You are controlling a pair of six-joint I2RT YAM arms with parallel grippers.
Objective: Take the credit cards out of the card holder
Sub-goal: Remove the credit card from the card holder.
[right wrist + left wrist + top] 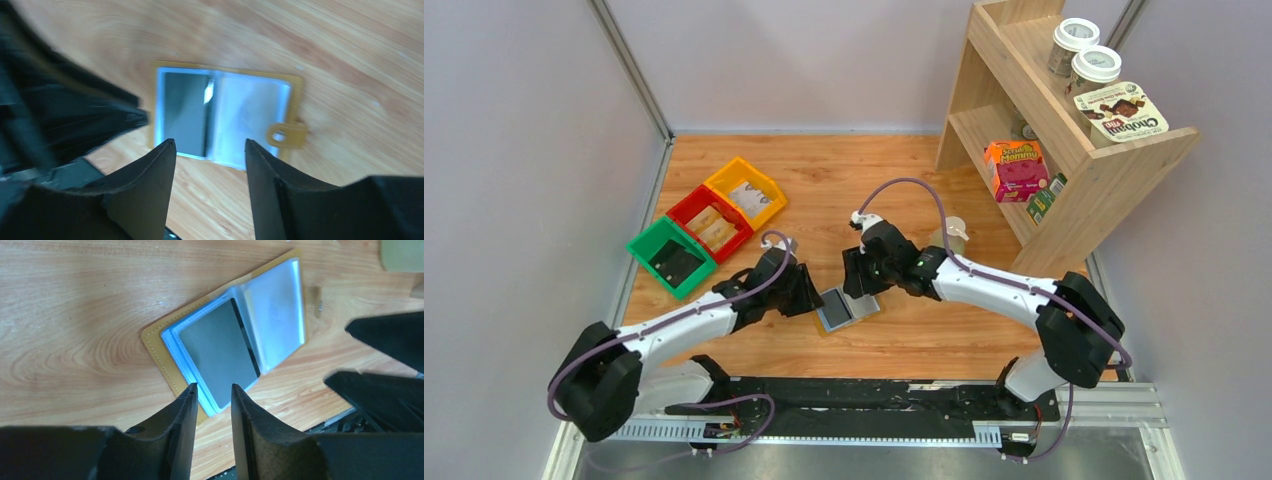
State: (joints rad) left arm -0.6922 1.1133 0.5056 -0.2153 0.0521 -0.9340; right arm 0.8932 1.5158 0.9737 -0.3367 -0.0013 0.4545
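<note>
**Card holder open flat, both grippers spread over it**

The mustard-yellow card holder (152, 342) lies opened flat on the wooden table (70, 315), directly ahead of the left gripper (213, 387) and just past its fingertips. That gripper's jaws stand apart with a narrow gap and pinch nothing; the near corner of the holder shows through the gap. Clear plastic sleeves (277, 300) cover both halves of the holder. The half nearer the left gripper carries a grey credit card (215, 352) with a dark stripe along one long edge, tucked in its sleeve. The far half looks pale and hazy, and I cannot tell whether a card sits in it.

The right gripper (209, 142) hovers at the holder from the opposite side. Its jaws are spread wider and empty, and the holder's fold lies just beyond the gap. The snap tab (285, 135) sticks out from the holder's edge, ahead and to the right of this gripper.

From overhead the two grippers face each other closely, with the holder between them. Well off to the left of the left gripper sit a green bin (652, 268), a red bin (684, 200) and a yellow bin (774, 208). A wooden shelf unit (1114, 160) stands beyond the right gripper, to its right.
</note>
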